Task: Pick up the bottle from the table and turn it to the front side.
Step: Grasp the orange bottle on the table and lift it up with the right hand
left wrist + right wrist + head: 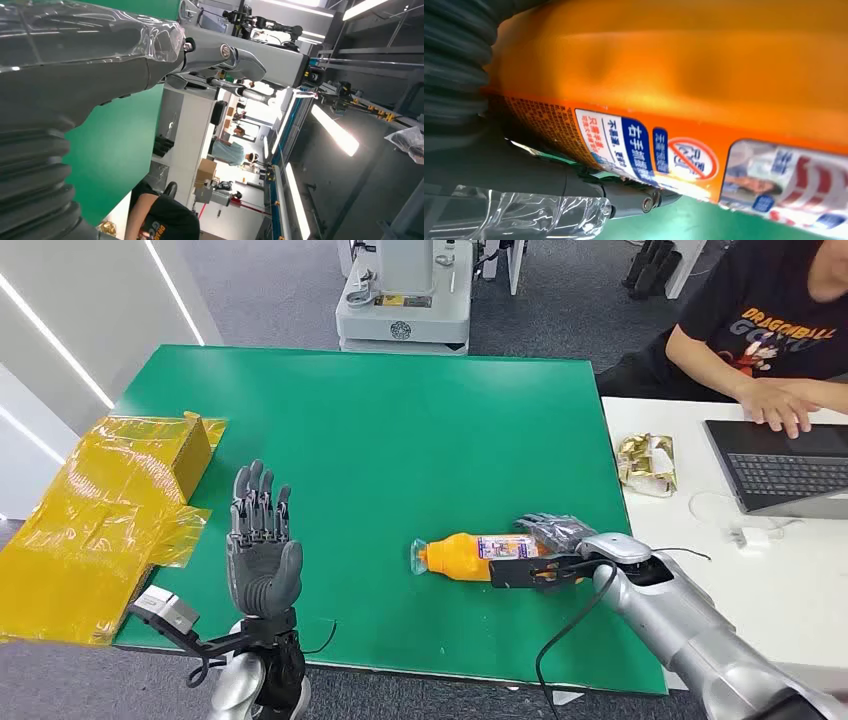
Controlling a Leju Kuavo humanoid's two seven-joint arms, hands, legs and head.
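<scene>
An orange bottle [463, 556] with a printed label lies on its side on the green table [400, 430], its clear cap pointing left. My right hand [548, 548] wraps around the bottle's base end, fingers along the far side. In the right wrist view the bottle [684, 75] presses close against the hand, its label text showing, with a finger [524, 185] beneath it. My left hand [262, 540] stands raised near the table's front left, palm up, fingers spread and holding nothing. The left wrist view shows its fingers [90, 45] extended.
Yellow plastic wrapping and a yellow box [110, 500] lie at the table's left edge. To the right stands a white desk [680, 540] with a laptop [785, 465] and a gold wrapper [646, 462]; a person [770, 330] sits there. A grey machine base [403, 310] stands behind the table.
</scene>
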